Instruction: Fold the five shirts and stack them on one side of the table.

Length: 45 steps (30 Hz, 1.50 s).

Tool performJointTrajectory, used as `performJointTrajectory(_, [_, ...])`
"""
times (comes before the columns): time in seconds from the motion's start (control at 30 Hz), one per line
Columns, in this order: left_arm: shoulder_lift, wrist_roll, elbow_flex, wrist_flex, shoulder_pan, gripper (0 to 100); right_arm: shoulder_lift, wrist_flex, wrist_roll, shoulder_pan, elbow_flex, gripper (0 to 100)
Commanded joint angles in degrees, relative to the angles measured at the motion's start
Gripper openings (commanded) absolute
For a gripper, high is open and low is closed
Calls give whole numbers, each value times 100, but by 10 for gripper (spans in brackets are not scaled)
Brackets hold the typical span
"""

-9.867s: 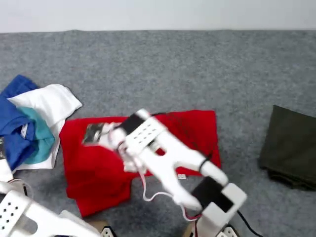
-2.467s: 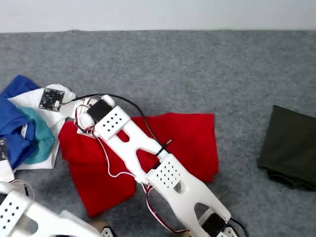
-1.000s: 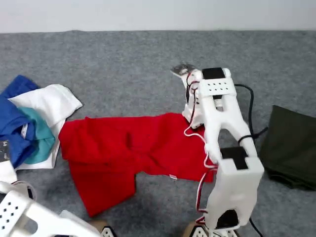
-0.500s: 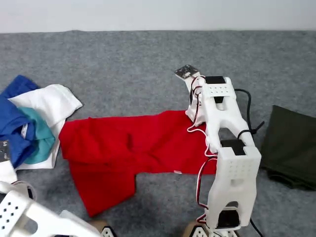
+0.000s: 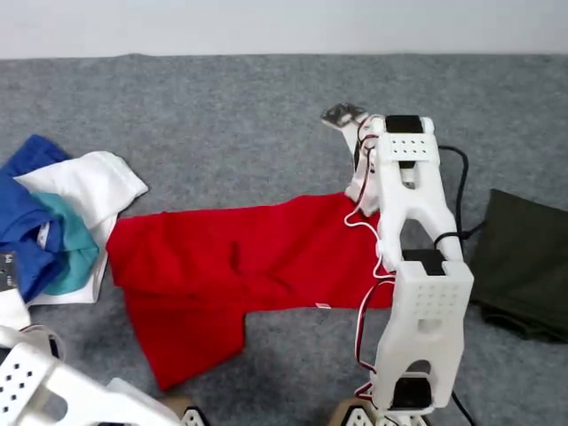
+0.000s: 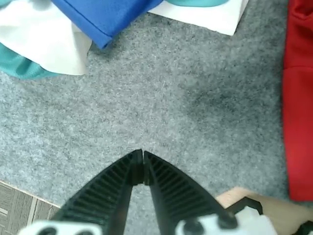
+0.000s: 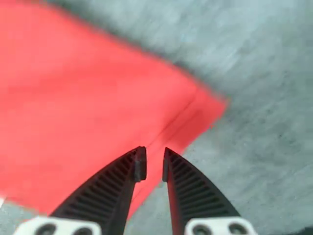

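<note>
While the right gripper (image 7: 152,165) hangs over the far right corner of the red shirt (image 7: 73,107), jaws only a narrow slit apart and nothing between them, the left gripper (image 6: 143,169) sits pinched fully closed over bare grey mat (image 6: 195,98). Red shirt lies spread across mid-table. Blue shirt (image 5: 22,222), teal shirt (image 5: 69,247) and white shirt (image 5: 89,186) are heaped at the left edge. Dark green shirt (image 5: 524,266) lies folded at the right edge.
</note>
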Motion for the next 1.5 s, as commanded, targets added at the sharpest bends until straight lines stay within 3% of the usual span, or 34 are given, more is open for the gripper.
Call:
performJointTrajectory(0.0, [-62,-18,-145,79,-9,8,-75,303,9,48,-281,73])
performJointTrajectory(0.27, [-70,-18,-4,44,-9,8,980,-866,62,295,-404,73])
performJointTrajectory(0.47, [-70,-18,-22,44,-9,8,1481,-945,273,655,-1732,73])
performJointTrajectory(0.6, [-70,-18,-4,44,-9,8,1525,-620,440,611,-2479,73])
performJointTrajectory(0.77, [-70,-18,-4,44,-9,8,1490,532,404,347,-3033,73])
performJointTrajectory(0.93, [-70,-18,-4,44,-9,8,1464,1385,-141,154,-3411,70])
performJointTrajectory(1.2, [-70,-18,-22,44,-44,8,558,1367,-273,-189,-2048,69])
performJointTrajectory(1.47, [-70,-18,-31,44,-44,8,-681,1349,-422,-1376,-378,69])
